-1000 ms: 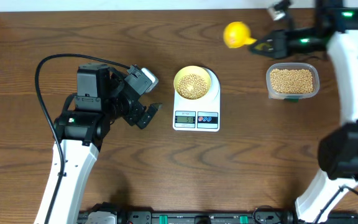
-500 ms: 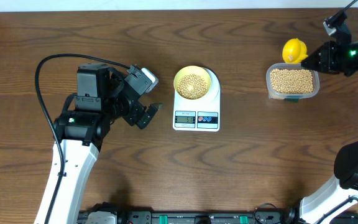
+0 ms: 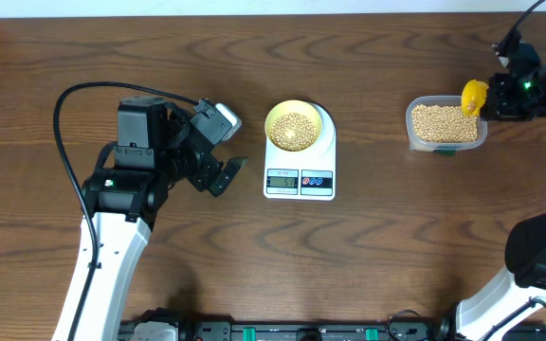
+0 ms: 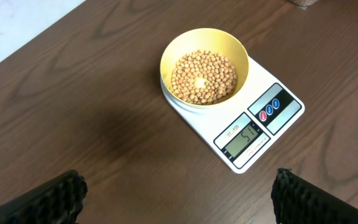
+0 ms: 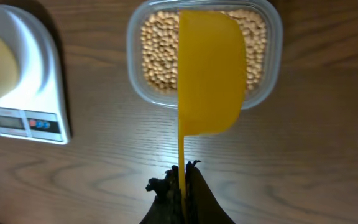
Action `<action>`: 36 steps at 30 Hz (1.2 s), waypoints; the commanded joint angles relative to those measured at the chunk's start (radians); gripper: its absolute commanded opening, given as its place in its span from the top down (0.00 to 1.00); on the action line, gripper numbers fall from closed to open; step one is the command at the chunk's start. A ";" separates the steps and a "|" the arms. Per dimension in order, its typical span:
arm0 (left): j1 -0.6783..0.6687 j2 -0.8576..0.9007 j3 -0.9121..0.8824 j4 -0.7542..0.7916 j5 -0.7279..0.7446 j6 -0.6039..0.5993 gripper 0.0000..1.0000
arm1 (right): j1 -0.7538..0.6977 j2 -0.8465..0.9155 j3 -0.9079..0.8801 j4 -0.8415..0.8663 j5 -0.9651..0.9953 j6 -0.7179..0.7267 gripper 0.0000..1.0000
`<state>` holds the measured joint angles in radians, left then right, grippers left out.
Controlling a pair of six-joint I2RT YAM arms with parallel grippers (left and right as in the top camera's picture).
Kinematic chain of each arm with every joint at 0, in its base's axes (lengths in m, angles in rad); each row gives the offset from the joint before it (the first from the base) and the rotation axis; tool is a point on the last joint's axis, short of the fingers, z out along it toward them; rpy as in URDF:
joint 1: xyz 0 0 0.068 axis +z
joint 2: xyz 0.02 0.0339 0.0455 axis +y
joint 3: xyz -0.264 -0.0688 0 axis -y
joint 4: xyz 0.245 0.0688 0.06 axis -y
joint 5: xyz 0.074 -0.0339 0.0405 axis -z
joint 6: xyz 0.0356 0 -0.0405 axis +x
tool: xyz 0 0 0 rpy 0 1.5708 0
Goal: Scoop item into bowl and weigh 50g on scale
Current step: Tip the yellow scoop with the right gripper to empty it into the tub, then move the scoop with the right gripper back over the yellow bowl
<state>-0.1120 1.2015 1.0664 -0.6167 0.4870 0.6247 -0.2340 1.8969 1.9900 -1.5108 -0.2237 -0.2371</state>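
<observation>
Right hand [image 5: 180, 179] pinches scoop [image 5: 210, 74] handle; scoop extends straight ahead over bean tub [image 5: 273, 56].

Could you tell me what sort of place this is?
Likely a robotics lab workbench: left arm and right arm at a wooden table, with a digital kitchen scale set up for weighing.

The white flat digital kitchen scale [image 4: 263, 84] carried small dark print beside its grey LCD display [image 4: 247, 138], reading roughly "SF-400". The display showed dark digits that looked like 51, tilted and small. The red and blue buttons [image 4: 270, 109] bore tiny white marks, too small to read.
</observation>
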 commanded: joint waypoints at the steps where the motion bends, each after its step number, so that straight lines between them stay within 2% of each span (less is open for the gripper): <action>1: 0.005 -0.005 -0.012 0.003 -0.006 -0.012 0.03 | 0.031 0.003 -0.011 0.009 0.093 0.016 0.99; 8: 0.005 -0.005 -0.012 0.003 -0.006 -0.012 0.03 | 0.120 0.003 -0.080 0.109 0.237 0.050 0.98; 16: 0.005 -0.005 -0.012 0.003 -0.006 -0.012 0.03 | 0.287 0.003 -0.141 0.219 0.565 0.057 0.99; 21: 0.005 -0.005 -0.012 0.003 -0.006 -0.012 0.03 | 0.319 0.003 -0.143 0.219 0.588 0.058 0.99; 24: 0.005 -0.005 -0.012 0.003 -0.006 -0.012 0.03 | 0.319 0.003 -0.142 0.216 0.503 0.058 0.99; 30: 0.005 -0.005 -0.012 0.003 -0.006 -0.012 0.03 | 0.319 0.003 -0.089 0.227 0.150 0.093 0.99; 36: 0.005 -0.005 -0.012 0.003 -0.006 -0.012 0.03 | 0.354 0.003 -0.039 0.372 -0.252 0.141 0.99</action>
<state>-0.1120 1.2015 1.0660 -0.6167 0.4870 0.6247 0.0917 1.9007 1.9171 -1.1751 -0.1936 -0.1394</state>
